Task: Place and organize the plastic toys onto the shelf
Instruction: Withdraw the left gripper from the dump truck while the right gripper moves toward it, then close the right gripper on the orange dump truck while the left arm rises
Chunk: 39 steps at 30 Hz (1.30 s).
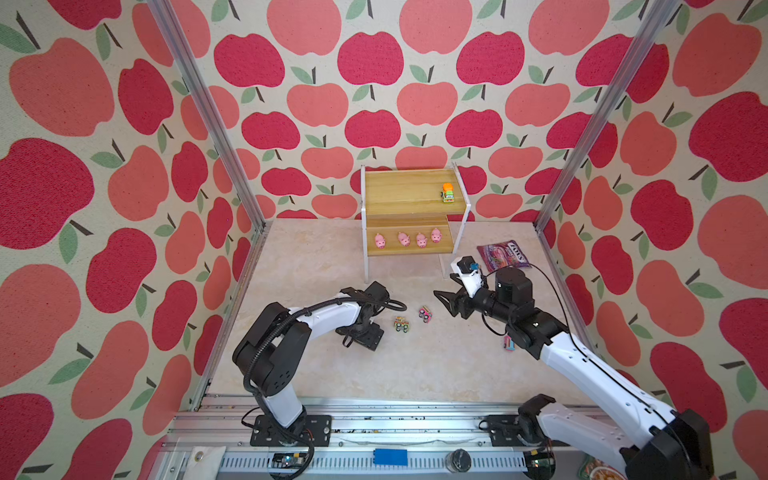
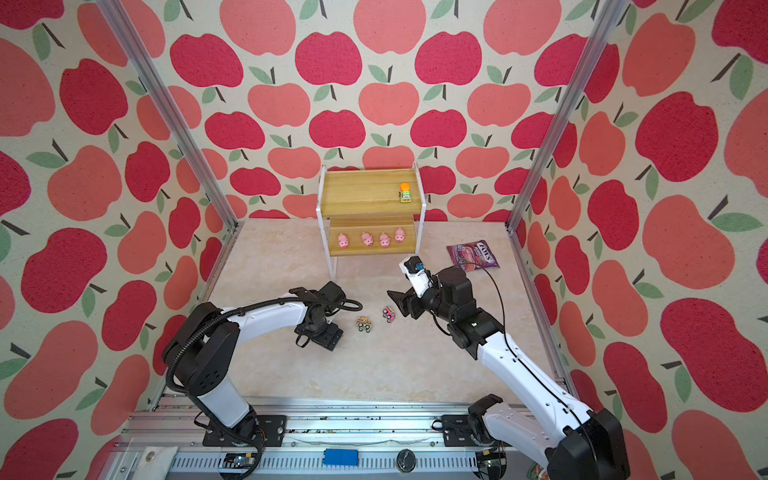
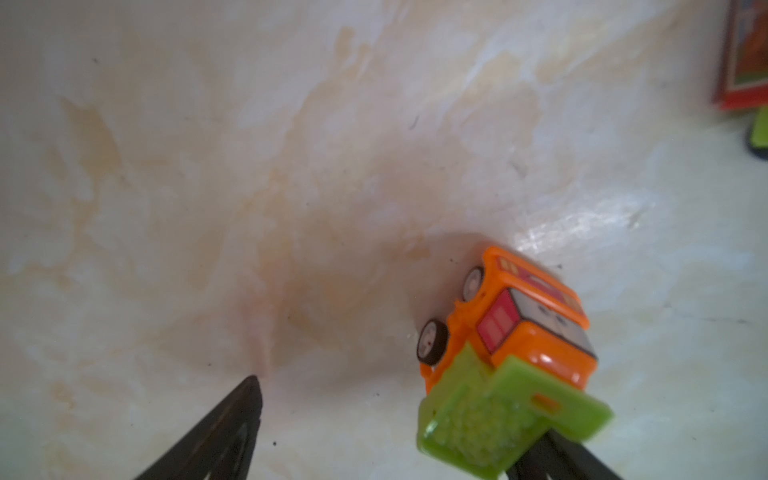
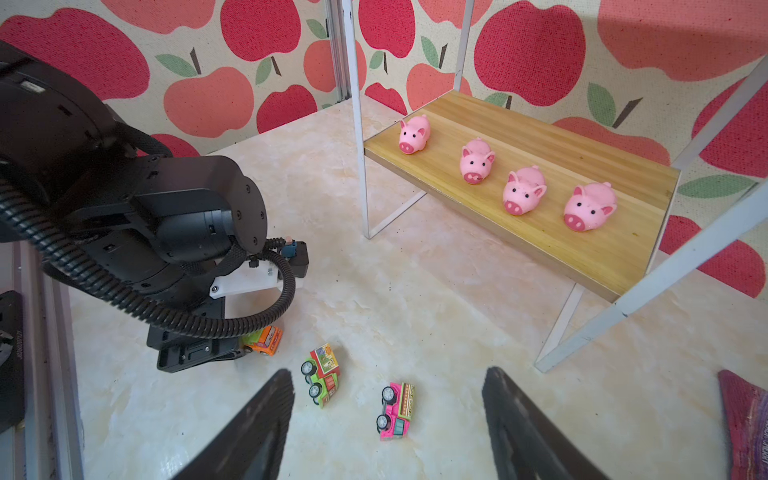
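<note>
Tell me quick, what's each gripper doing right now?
Left gripper: open, orange car beside one finger, not gripped.
Right gripper: open, holding nothing.

Apple-print walls (image 1: 374, 62) on three sides — pale marbled floor (image 1: 415, 374), aluminium rail (image 1: 374, 419) at six o'clock, evenly lit.

Both arms wear one livery: glossy white link shells between blocky matte-black joint housings. The left arm (image 1: 316, 316) carries a ribbed black conduit (image 4: 199, 323) looped along it, small screws (image 4: 238, 213) ringing its rounded joint cap, and a white wrist bracket (image 4: 245, 286) with a blue plug (image 4: 289, 251). The right arm (image 1: 573, 374) has the same bracket (blue plug too) and dark screw dots on its white shell. The right gripper (image 4: 388, 374) has black fingers (image 4: 266, 424) — flat, tapering, round-tipped. Black base plates (image 1: 318, 430) carry both.
</note>
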Available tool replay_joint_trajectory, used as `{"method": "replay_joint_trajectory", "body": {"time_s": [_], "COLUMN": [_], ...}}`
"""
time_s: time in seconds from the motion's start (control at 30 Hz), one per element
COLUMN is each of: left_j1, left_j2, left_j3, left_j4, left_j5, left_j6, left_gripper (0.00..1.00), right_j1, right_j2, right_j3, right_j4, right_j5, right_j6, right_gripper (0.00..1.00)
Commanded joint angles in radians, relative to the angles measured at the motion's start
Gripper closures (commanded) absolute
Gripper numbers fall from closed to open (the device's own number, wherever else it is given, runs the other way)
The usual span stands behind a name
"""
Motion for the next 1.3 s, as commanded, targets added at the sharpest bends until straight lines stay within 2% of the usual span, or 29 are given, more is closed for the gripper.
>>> {"method": "replay_joint_trajectory", "body": {"time_s": [0.0, 0.37, 0.63, 0.93, 1.1, 1.17, 1.27], "left_j1": [0.027, 0.111, 0.185, 0.288, 0.416, 0.454, 0.459], "left_j2": [0.034, 0.036, -0.012, -0.163, -0.298, -0.344, -0.393], "left_j3": [-0.016, 0.005, 0.005, 0.014, 0.057, 0.078, 0.134], "left_j4": [-0.047, -0.038, -0.015, -0.069, -0.086, -0.077, -0.067], "left_j5": [-0.092, -0.097, -0.005, 0.025, 0.132, 0.184, 0.239], "left_j6": [-0.014, -0.035, -0.066, -0.078, -0.079, -0.048, 0.032], "left_gripper": [0.11, 0.11, 0.11, 0.08, 0.00, 0.01, 0.01], "right_j1": [0.015, 0.122, 0.208, 0.328, 0.377, 0.396, 0.420], "right_j2": [-0.012, -0.006, 0.014, 0.143, 0.252, 0.305, 0.397], "right_j3": [-0.017, -0.021, -0.015, -0.003, 0.028, 0.046, 0.077], "right_j4": [-0.005, -0.050, -0.058, 0.024, 0.075, 0.097, 0.125], "right_j5": [-0.020, 0.058, 0.105, 0.145, 0.179, 0.210, 0.242], "right_j6": [-0.028, -0.098, -0.124, -0.058, -0.003, 0.034, 0.098], "right_gripper": [0.25, 0.25, 0.25, 0.25, 0.26, 0.26, 0.28]}}
